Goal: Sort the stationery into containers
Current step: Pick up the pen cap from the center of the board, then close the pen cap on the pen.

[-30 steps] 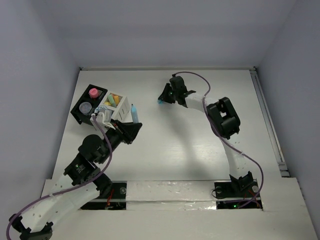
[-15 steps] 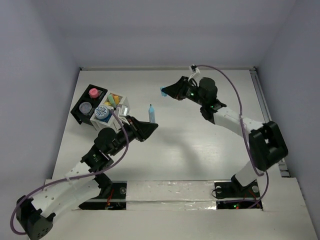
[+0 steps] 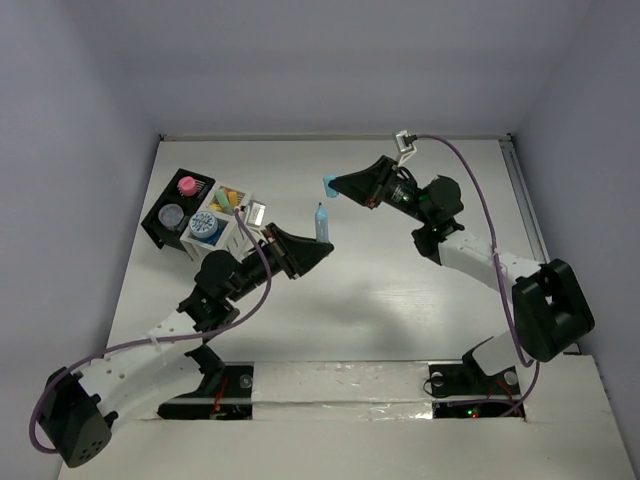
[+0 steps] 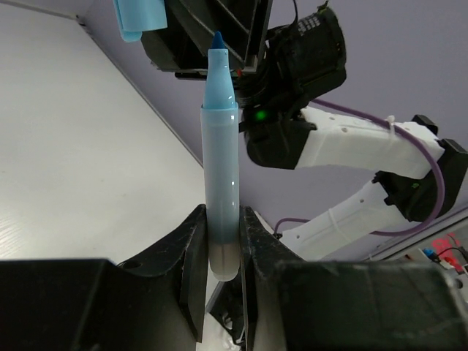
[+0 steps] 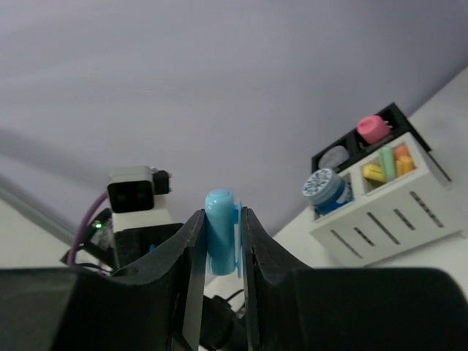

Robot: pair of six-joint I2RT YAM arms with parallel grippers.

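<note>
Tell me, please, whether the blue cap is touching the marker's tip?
Apart. The left wrist view shows a clear gap between the blue cap and the tip of the marker.

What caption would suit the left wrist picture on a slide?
Left pincer grips an uncapped light-blue plastic marker pen upright, tip aimed at a matching blue cap above.

— The marker (image 4: 220, 175)?
— Pale blue, with a darker blue tip. The cap (image 5: 221, 230) is light blue.
— The far-left tray (image 3: 152, 230)?
— Black. The box (image 5: 380, 219) is white. One lid (image 5: 322, 183) has a blue-and-white pattern, and one piece (image 5: 373, 129) is pink.
</note>
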